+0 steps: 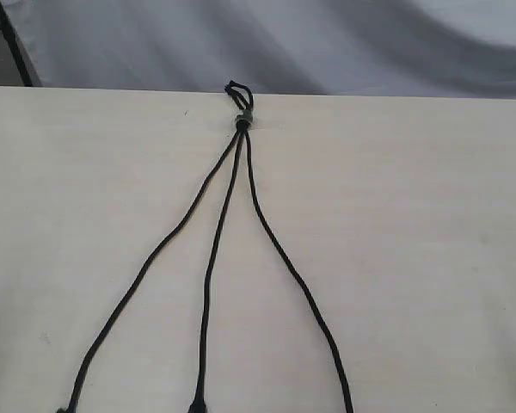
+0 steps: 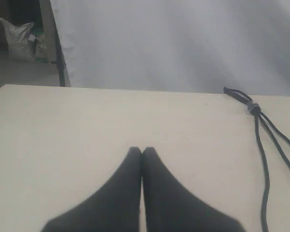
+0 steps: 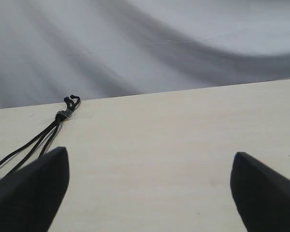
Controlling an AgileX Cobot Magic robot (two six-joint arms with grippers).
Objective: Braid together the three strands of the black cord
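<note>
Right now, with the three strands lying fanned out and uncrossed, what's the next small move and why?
Probably bring the right gripper, which is open, over to the outer strand on its side and grasp it, ready to cross it over the middle strand. No strands cross below the grey band, neither gripper holds anything, and the left gripper is shut over bare table.

The black cord (image 1: 241, 122) lies with three strands (image 1: 211, 258) fanned over the table (image 1: 430, 224)
</note>
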